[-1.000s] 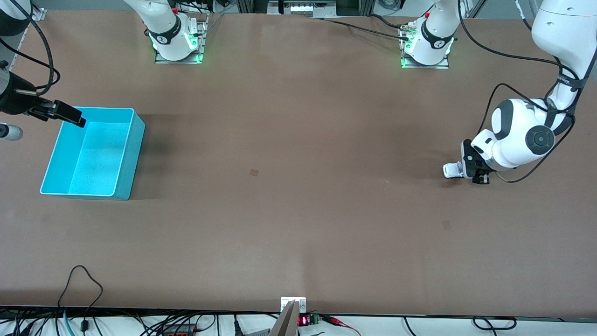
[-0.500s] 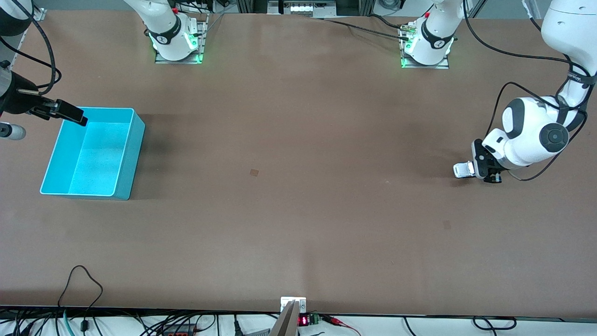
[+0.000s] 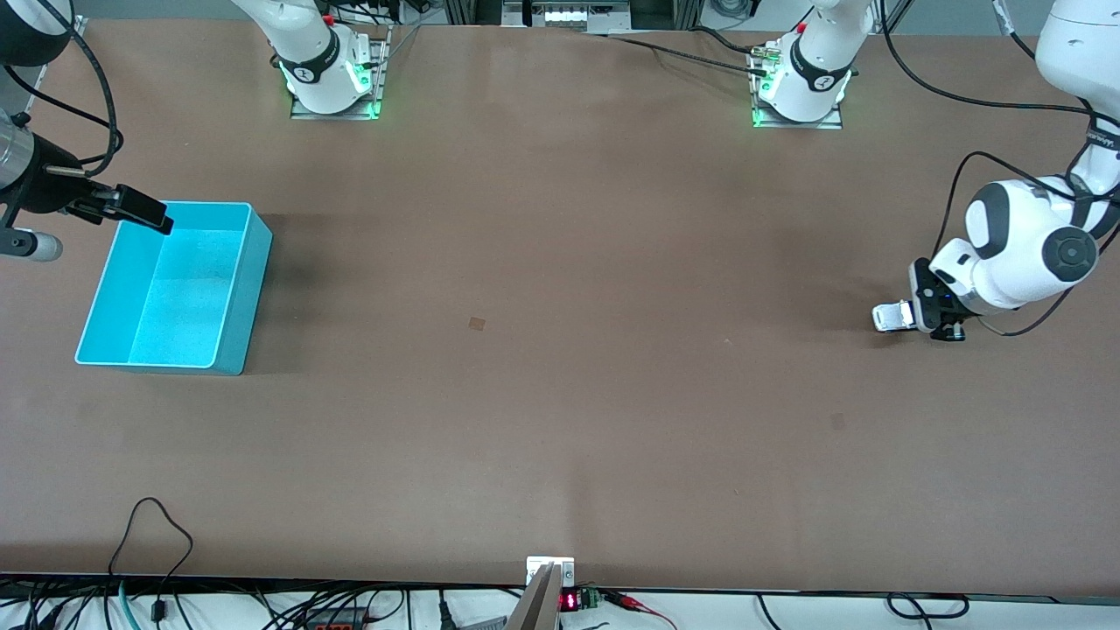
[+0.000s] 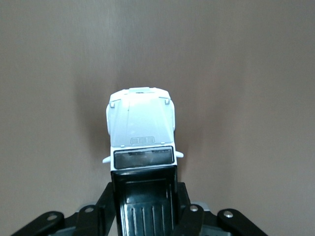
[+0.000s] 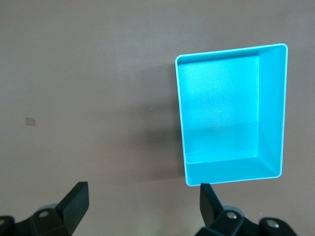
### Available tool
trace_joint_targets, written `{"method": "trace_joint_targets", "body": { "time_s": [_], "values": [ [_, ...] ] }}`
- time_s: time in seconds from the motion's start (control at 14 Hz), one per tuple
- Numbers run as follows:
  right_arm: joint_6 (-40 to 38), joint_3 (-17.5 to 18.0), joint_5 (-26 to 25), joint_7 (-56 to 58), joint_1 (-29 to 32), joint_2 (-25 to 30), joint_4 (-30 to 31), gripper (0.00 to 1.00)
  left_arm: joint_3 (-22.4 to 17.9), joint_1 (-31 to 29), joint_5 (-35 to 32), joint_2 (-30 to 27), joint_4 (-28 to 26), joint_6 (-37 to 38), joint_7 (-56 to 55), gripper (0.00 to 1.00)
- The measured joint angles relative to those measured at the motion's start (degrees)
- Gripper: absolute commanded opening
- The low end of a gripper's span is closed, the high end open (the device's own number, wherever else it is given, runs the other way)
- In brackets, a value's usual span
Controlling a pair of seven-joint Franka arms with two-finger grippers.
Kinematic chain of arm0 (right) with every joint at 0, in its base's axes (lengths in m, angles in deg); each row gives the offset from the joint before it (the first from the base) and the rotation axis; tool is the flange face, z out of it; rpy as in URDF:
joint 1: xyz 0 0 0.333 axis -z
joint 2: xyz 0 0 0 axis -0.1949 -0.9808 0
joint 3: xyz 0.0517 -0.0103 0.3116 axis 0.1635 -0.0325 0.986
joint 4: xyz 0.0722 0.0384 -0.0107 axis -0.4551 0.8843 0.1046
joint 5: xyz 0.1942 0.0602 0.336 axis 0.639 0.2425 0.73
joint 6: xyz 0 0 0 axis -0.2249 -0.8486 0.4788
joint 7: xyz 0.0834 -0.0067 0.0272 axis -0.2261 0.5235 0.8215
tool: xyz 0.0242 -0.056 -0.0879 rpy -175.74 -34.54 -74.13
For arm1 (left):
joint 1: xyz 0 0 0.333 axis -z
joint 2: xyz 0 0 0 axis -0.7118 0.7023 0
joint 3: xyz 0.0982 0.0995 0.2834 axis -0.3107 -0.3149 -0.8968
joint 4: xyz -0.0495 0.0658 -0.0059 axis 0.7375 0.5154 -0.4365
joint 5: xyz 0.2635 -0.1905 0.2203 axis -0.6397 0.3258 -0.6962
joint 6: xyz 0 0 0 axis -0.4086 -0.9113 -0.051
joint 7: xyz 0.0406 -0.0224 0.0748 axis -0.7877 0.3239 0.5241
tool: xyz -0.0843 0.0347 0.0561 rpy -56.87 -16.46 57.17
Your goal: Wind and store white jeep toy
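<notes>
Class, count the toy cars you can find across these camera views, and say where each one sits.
1. The white jeep toy sits on the table at the left arm's end, clamped by the left gripper. The turquoise bin holds no car, and nothing could hide another.

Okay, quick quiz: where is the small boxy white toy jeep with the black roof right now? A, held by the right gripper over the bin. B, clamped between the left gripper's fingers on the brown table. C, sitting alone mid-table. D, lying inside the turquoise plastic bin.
B: the left gripper is shut on the white toy jeep at the left arm's end of the brown table.
</notes>
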Motion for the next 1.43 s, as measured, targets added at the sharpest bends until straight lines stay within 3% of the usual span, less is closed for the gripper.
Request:
{"method": "trace_joint_targets", "body": {
  "time_s": [0.79, 0.86, 0.93, 1.0, 1.07, 1.43],
  "values": [
    [-0.2, 0.0, 0.0, 0.0, -0.1, 0.0, 0.0, 1.0, 0.1, -3.6, 0.0, 1.2, 2.0, 0.6, 6.0, 0.15],
    [-0.3, 0.0, 0.0, 0.0, -0.1, 0.0, 0.0, 1.0, 0.1, -3.6, 0.0, 1.2, 2.0, 0.6, 6.2, 0.23],
    [-0.3, 0.0, 0.0, 0.0, -0.1, 0.0, 0.0, 1.0, 0.1, -3.6, 0.0, 1.2, 2.0, 0.6, 6.4, 0.42],
    [-0.3, 0.0, 0.0, 0.0, -0.1, 0.0, 0.0, 1.0, 0.1, -3.7, 0.0, 1.2, 2.0, 0.6, 6.7, 0.84],
    [-0.3, 0.0, 0.0, 0.0, -0.1, 0.0, 0.0, 1.0, 0.1, -3.8, 0.0, 1.2, 2.0, 0.6, 6.8, 1.0],
    [-0.3, 0.0, 0.0, 0.0, -0.1, 0.0, 0.0, 1.0, 2.7, -4.9, 0.0, 3.1, 2.6, 2.7, 8.4, 1.0]
  ]
}}
